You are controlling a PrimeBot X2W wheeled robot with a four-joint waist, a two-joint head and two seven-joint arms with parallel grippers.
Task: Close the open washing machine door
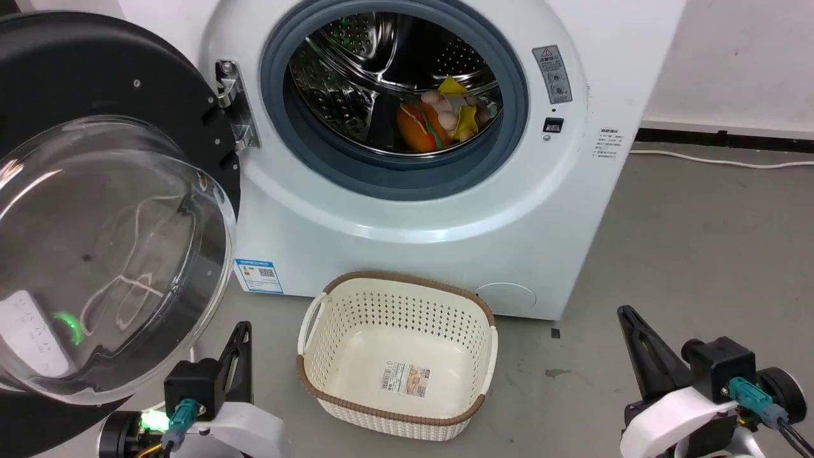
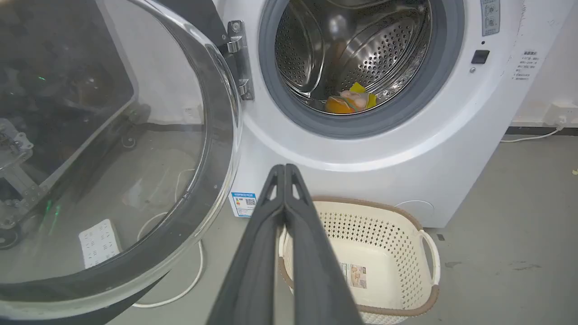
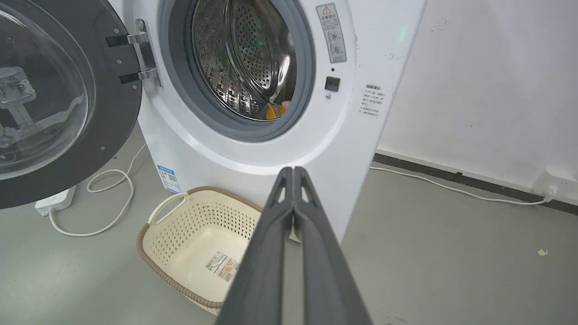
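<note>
**Lined up for a push**

My left hand (image 2: 284, 180) is pinched shut and empty, a blunt pusher I'd guess. The washing machine door (image 2: 117, 149) hangs wide open just to its left. My right hand (image 3: 293, 180), likewise shut, sits well apart.

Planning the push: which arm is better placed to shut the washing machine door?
Probably left: the left gripper sits beside the open washing machine door; the right gripper is beyond the basket.

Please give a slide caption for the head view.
Washing machine door open, toys in the drum, empty cream basket on the floor in front.
</note>
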